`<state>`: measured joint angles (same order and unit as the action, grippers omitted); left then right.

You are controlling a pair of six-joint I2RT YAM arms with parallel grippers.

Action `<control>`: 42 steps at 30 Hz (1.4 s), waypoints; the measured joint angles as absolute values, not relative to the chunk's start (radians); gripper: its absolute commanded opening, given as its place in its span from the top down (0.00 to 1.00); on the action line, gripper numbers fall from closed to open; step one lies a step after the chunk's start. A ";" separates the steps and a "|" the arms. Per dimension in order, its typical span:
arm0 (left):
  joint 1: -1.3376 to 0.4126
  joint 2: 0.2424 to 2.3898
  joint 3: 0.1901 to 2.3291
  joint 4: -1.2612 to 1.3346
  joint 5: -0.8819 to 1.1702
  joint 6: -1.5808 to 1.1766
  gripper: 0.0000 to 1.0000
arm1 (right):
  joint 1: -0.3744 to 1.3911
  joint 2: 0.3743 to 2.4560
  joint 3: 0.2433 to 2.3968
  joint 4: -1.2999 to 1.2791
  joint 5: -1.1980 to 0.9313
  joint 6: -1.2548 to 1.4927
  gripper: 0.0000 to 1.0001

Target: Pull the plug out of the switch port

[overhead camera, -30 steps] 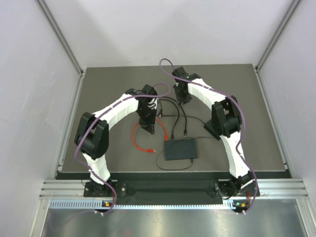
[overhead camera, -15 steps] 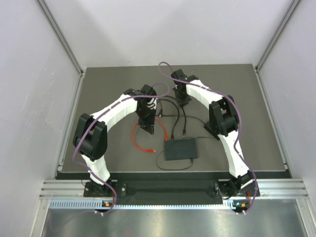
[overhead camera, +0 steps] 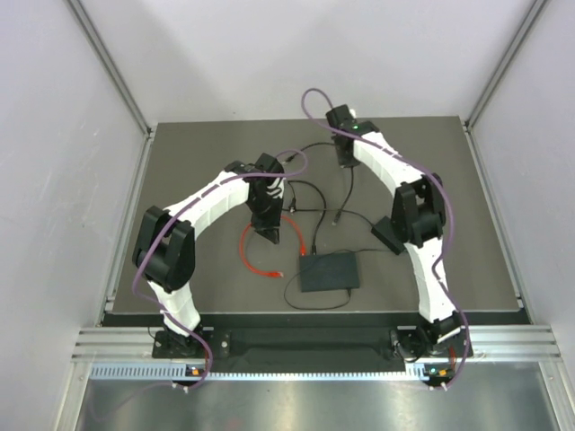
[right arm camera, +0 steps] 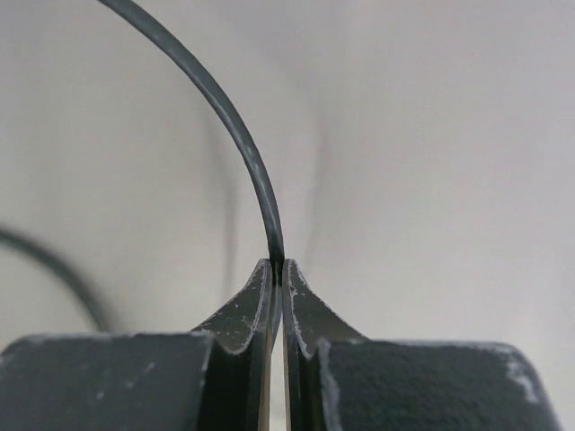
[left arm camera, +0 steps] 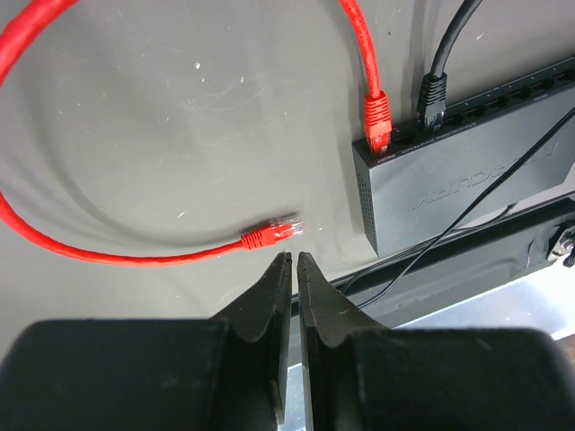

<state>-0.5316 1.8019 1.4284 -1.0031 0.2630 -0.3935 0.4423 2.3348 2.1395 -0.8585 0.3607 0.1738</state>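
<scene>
The dark grey switch (overhead camera: 329, 270) lies on the mat at the near middle; it also shows in the left wrist view (left arm camera: 467, 180). A red plug (left arm camera: 376, 121) and a black plug (left arm camera: 431, 97) sit in its ports. The red cable's free end (left arm camera: 272, 233) lies loose on the mat. My left gripper (left arm camera: 294, 258) is shut and empty, just above the mat near that free end. My right gripper (right arm camera: 277, 267) is shut on a thin black cable (right arm camera: 243, 144), raised at the far side (overhead camera: 346, 164). That cable's free plug (overhead camera: 340, 218) hangs apart from the switch.
A small black power-adapter brick (overhead camera: 388, 235) lies right of the switch. A thin black wire (overhead camera: 305, 303) loops along the mat's near edge. The red cable (overhead camera: 252, 247) curves left of the switch. Grey walls enclose the mat (overhead camera: 198, 162) on three sides.
My right gripper has moved toward the far wall with the black cable, and the cable's free plug has drawn away from the switch. The left arm has not moved.
</scene>
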 measured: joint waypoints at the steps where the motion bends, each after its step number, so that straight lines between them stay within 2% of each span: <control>1: -0.532 1.802 1.428 -1.003 0.263 -0.393 0.88 | 0.431 2.320 2.140 -0.858 0.378 0.165 1.00; 9: -0.527 1.810 1.435 -1.005 0.267 -0.389 0.88 | 0.286 2.102 2.104 -0.847 0.455 0.088 1.00; 17: -0.507 1.854 1.461 -1.003 0.289 -0.374 0.88 | 0.087 1.944 2.001 -0.814 0.368 0.049 1.00; 24: -0.493 1.864 1.462 -1.000 0.315 -0.362 0.88 | -0.049 1.946 1.962 -0.834 0.323 0.123 1.00; 29: -0.478 1.864 1.462 -0.996 0.328 -0.358 0.88 | -0.048 1.956 1.903 -0.797 0.355 0.178 1.00; 36: -0.466 1.864 1.463 -0.995 0.336 -0.356 0.88 | -0.042 2.086 1.905 -0.739 0.293 0.291 1.00; 42: -0.464 1.864 1.463 -0.996 0.336 -0.356 0.88 | -0.035 2.099 1.817 -0.671 0.401 0.369 1.00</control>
<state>-0.4637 1.8637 1.4631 -0.9962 0.3355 -0.3561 -0.0353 2.0991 1.8172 -0.6712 0.4011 0.3687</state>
